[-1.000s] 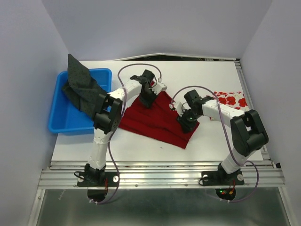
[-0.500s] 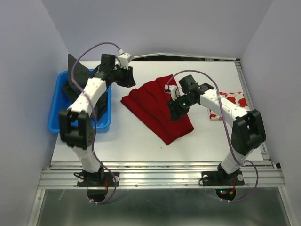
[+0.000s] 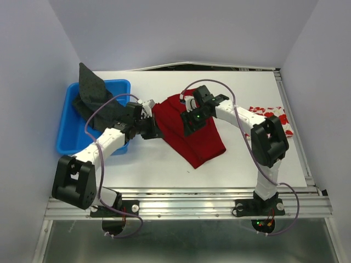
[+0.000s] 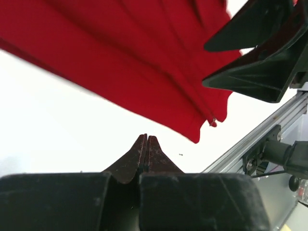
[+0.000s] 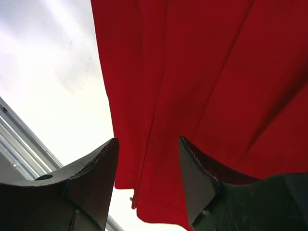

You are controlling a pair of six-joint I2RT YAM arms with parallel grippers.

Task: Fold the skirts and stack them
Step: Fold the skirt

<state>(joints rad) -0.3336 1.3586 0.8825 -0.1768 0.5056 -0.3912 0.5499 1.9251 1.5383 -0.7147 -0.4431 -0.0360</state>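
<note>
The deep-red pleated skirt (image 3: 194,134) lies folded in a long strip across the middle of the table. My left gripper (image 3: 157,133) is shut and holds nothing, raised over bare table just off the skirt's left edge; its wrist view shows the closed fingertips (image 4: 146,144) short of the red hem (image 4: 144,72). My right gripper (image 3: 187,124) hovers open over the skirt's upper part, with red cloth (image 5: 202,72) beneath its spread fingers (image 5: 96,163). The dark grey skirt (image 3: 93,93) hangs out of the blue bin. The white skirt with red flowers (image 3: 271,116) lies at the right, partly behind the right arm.
The blue plastic bin (image 3: 74,139) stands at the table's left edge, beside the left arm. The metal rail (image 3: 186,194) runs along the near edge. The right gripper's dark fingers (image 4: 255,53) show close by in the left wrist view.
My left arm swung from near the bin to the red skirt's left edge and its gripper closed. My right gripper shifted up-left over the skirt and opened wider.
</note>
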